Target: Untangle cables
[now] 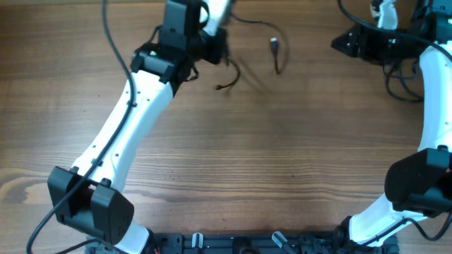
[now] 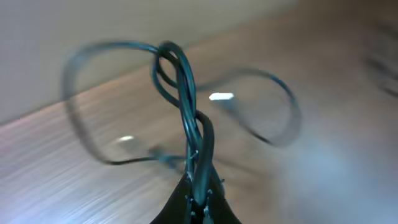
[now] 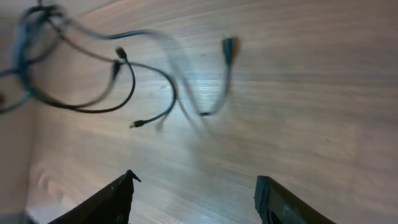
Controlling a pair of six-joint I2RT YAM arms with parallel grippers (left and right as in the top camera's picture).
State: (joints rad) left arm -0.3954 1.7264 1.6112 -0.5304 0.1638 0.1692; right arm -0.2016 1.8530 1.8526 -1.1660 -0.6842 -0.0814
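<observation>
- Broadly, the wooden tabletop [image 1: 247,176] carried everything of interest along its far edge.
- The left arm [image 1: 120,134] reached from the near left corner to the far edge, left of its middle. The right arm [image 1: 432,92] ran along the right edge toward the far right corner.
- The right claw [image 3: 194,185] had its jaws well apart with nothing between them, over bare wood and apart from the cords.
- The left claw [image 2: 198,202] was clamped on the cables [image 2: 186,87]. Several black strands ran out of its tips, twisted round one another just beyond, then opened into loose loops near the far edge.
- The loops were smeared in every view, so they were probably swinging. I could not tell how many cords there were.
- A dark plug [image 3: 229,45] and a smaller end plug [image 3: 134,124] were free of both claws.
- Risk: with only one claw holding, a pull would likely tighten the twist rather than open it.
- Risk: a swinging plug could hook through a loop and make a fresh snag.
- Risk: the right claw, closing on a moving strand, could miss or take two cords at once.
- Risk: so close to the far edge, a dropped end might slip off it.
</observation>
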